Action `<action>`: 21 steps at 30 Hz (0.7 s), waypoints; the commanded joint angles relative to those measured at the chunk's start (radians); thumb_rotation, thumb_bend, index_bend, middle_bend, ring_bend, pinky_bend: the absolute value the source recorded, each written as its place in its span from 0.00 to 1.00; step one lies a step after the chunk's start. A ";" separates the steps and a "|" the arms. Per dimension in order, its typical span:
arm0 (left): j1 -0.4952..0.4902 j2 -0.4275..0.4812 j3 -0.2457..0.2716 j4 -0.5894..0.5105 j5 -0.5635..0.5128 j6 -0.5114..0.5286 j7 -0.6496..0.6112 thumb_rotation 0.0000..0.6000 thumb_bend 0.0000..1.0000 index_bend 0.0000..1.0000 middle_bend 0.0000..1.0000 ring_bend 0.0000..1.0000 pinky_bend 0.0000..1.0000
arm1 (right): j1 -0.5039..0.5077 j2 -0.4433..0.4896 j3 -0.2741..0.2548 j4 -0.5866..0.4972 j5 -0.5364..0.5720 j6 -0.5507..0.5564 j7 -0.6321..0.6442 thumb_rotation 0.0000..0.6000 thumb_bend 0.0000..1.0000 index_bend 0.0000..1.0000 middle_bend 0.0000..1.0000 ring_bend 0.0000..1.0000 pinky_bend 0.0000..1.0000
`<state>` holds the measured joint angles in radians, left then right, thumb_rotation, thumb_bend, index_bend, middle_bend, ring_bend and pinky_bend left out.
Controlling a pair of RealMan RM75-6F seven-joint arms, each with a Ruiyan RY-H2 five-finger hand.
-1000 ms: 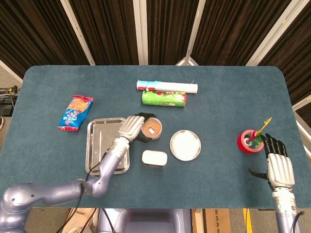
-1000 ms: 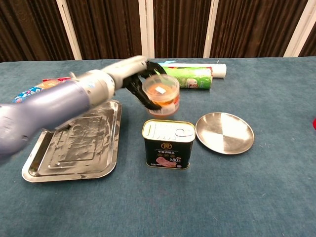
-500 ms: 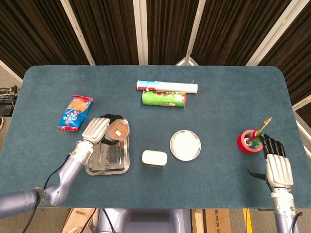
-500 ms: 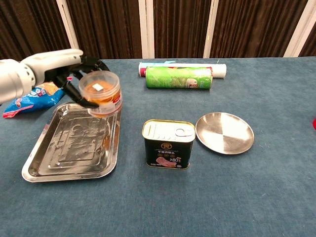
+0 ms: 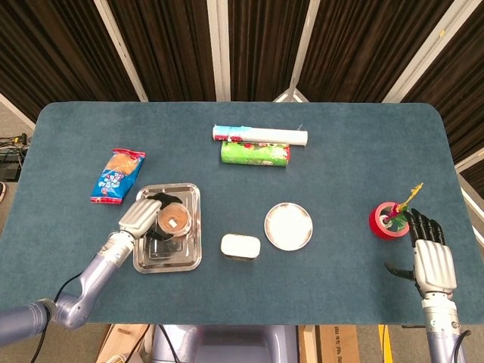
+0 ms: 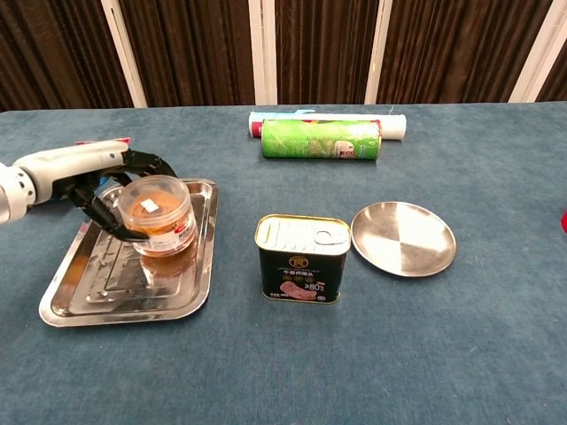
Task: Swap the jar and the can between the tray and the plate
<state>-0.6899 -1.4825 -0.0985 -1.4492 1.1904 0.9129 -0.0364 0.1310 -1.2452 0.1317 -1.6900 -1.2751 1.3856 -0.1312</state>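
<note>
At the far left of the blue felt-covered table (image 5: 348,151) lies a blue and orange snack packet (image 5: 117,175), flat on the cloth just beyond the rectangular shiny metal tray (image 6: 89,288). The left hand (image 5: 141,217) reaches in over the tray with its dark fingers (image 6: 115,226) wrapped around a clear plastic jar with orange contents (image 6: 158,215); the jar stands upright over the tray's middle, and its base appears to be at or just above the tray floor, though contact cannot be told for sure. Just right of the tray, on the bare cloth, stands a black rectangular luncheon-meat can with a silver lid (image 6: 301,258), apart from both tray and plate. Behind it, toward the far edge, a green cylindrical crisp tube (image 6: 321,139) lies on its side, touching a white roll with a red end (image 5: 259,135) that lies parallel just beyond it. Right of the can sits a round silver metal plate (image 6: 403,237) with nothing on it. Near the right edge rests a red ring-shaped object with a small green and yellow sprig (image 5: 391,218). Just beside it the right hand (image 5: 431,257) hovers well above the table, its fingers stretched out and loosely apart, holding nothing.
</note>
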 commanded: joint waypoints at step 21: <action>0.148 0.242 0.000 -0.300 0.041 0.289 0.151 1.00 0.00 0.09 0.00 0.00 0.05 | 0.021 0.043 -0.043 -0.018 -0.099 -0.056 0.086 1.00 0.00 0.00 0.00 0.00 0.00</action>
<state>-0.6341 -1.2977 -0.0955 -1.6499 1.1454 1.0075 0.0963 0.1434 -1.2123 0.1039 -1.7034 -1.3270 1.3437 -0.0977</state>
